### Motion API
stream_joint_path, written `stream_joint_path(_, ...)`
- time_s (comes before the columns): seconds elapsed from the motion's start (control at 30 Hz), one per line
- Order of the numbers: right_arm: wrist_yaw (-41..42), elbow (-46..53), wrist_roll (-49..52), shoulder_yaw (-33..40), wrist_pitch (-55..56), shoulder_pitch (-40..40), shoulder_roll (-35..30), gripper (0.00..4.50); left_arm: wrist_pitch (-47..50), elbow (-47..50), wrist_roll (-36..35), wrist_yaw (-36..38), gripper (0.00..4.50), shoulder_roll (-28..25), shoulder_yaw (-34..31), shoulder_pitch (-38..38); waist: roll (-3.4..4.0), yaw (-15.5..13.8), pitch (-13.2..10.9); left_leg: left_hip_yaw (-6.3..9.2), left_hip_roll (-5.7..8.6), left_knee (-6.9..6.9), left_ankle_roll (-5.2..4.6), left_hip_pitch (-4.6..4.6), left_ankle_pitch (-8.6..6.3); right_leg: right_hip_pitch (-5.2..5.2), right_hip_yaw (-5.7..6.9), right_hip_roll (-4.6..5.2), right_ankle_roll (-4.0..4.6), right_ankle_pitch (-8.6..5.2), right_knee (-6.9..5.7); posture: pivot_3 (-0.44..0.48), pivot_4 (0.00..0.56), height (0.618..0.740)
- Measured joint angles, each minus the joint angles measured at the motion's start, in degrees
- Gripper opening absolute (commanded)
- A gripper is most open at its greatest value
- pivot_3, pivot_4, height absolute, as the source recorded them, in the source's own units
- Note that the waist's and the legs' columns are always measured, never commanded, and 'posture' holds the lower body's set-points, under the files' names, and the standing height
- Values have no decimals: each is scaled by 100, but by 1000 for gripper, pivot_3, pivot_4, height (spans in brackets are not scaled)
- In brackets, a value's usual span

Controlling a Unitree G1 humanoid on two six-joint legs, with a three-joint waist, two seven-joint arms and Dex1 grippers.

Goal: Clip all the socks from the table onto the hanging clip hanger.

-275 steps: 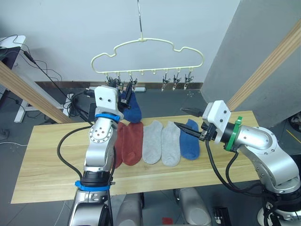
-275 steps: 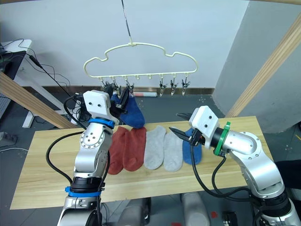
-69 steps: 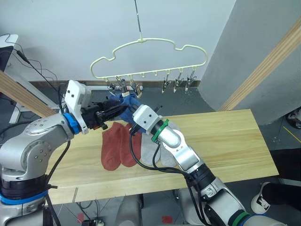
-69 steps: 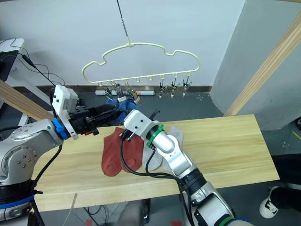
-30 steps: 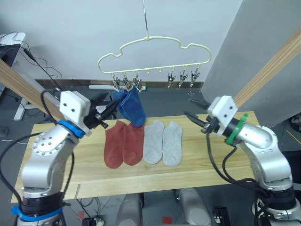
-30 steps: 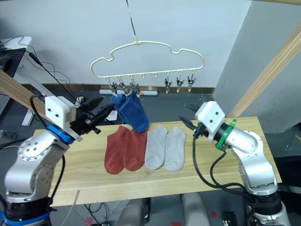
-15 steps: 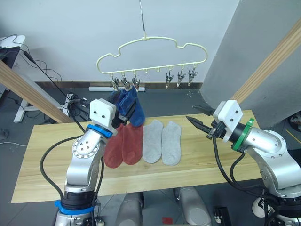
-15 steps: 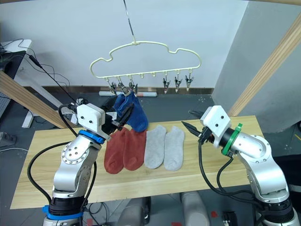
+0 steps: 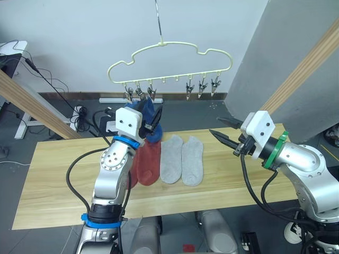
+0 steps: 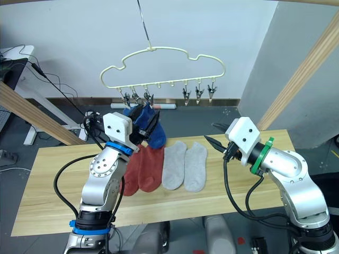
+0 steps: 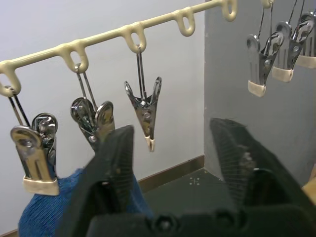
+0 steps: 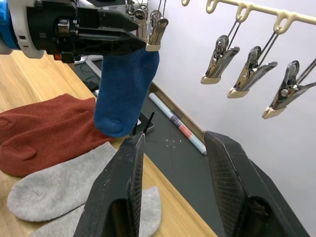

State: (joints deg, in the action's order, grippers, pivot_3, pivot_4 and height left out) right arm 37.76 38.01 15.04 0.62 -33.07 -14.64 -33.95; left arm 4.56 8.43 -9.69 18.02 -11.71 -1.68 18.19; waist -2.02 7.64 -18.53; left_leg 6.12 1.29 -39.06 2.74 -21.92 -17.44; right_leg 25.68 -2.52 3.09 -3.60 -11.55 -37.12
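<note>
On the table (image 9: pixel 58 180), nearest us, lie four socks in a row: two rust-red socks (image 9: pixel 150 161) toward 9 o'clock, partly behind the left arm, then two grey socks (image 9: pixel 183 166) beside them at centre.

Right gripper (image 9: pixel 221 129), at about 3 o'clock from the grey pair, hovers above the table with its two fingers parted and nothing between them. We see the same wide gap in the right wrist view (image 12: pixel 173 163).

Left gripper (image 10: pixel 149 120) is raised at 11 o'clock of the sock row, up by the hanging blue socks (image 10: pixel 150 128). Its fingers stand apart and hold nothing; in the left wrist view (image 11: pixel 173 158) the gap frames one bare clip (image 11: pixel 144 112).

Farthest, at 12 o'clock, hangs the clip hanger (image 9: pixel 169 61), pale yellow-green with a wavy outline, on its hook. Blue fabric hangs from the clips at its 9 o'clock end; the three clips at the 3 o'clock end (image 9: pixel 201 87) are bare.
</note>
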Motion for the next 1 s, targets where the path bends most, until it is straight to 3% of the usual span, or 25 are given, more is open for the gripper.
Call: stream_joint_path(1.0, -53, 20, 206, -77, -21, -74, -117, 1964, -355, -710, 365, -730, 2373, 300, -107, 874, -1, 69, -1, 1, 1, 0, -1, 3, 0, -8, 1, -1, -4, 1, 10, -322, 340, 733)
